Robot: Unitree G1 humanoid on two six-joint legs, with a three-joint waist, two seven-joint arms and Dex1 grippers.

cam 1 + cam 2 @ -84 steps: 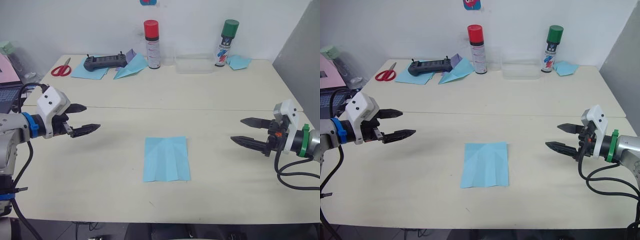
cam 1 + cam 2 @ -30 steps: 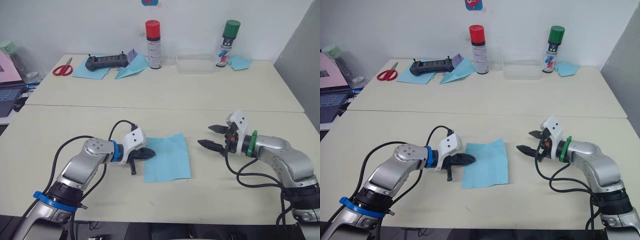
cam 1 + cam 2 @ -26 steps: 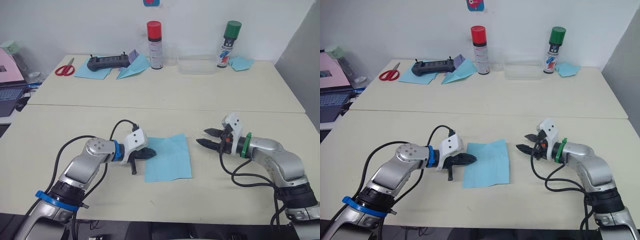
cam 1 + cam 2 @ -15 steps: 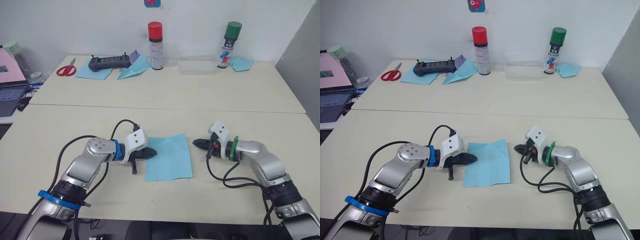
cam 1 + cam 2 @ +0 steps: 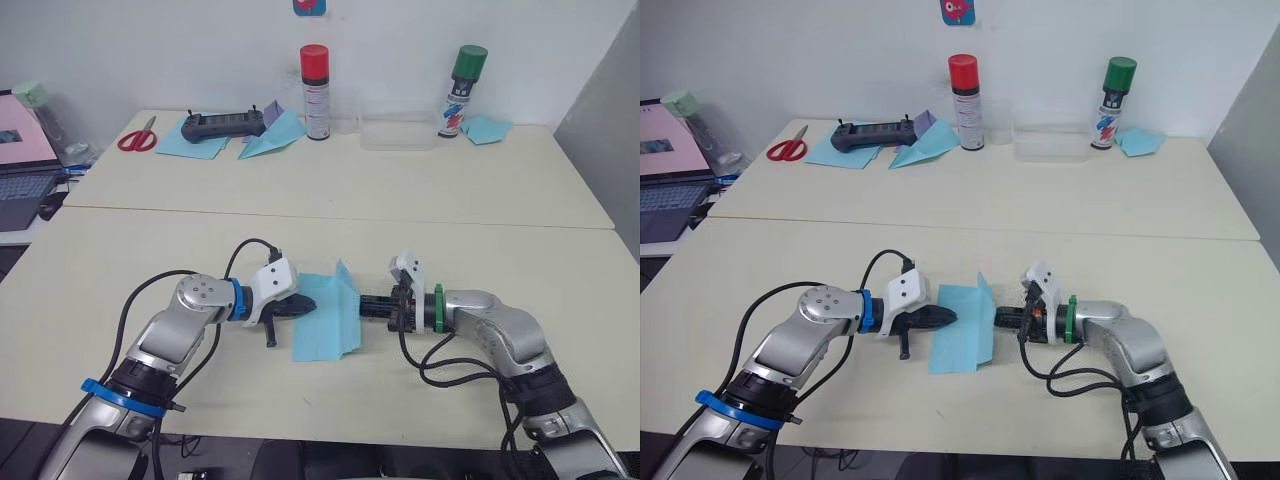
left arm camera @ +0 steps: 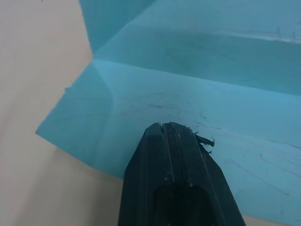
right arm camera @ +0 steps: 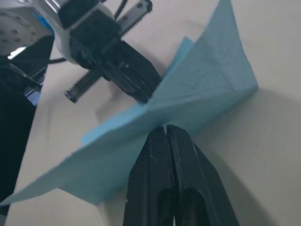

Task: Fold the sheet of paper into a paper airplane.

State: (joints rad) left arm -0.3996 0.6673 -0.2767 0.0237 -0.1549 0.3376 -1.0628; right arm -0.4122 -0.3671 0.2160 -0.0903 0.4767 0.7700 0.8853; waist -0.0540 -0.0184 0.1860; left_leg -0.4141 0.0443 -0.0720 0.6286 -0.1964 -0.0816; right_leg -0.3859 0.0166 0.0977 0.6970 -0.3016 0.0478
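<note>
The left gripper [image 5: 303, 307], fingers pressed together, pinned the left half of the sheet of paper [image 5: 325, 320] flat on the near table [image 5: 150, 250]. The right gripper [image 5: 362, 305], also closed, pushed under the sheet's right edge. The sheet lay at the table's middle, long axis running away from the robot. Half a second before it lay flat; its right half now stood raised.

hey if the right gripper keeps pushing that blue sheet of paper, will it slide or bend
The sheet of paper will probably bend: its right half already stands up against the right gripper. It looks thin and floppy, likely hinging along its creases. Sliding seems unlikely, since the left gripper presses its other side down.
</note>
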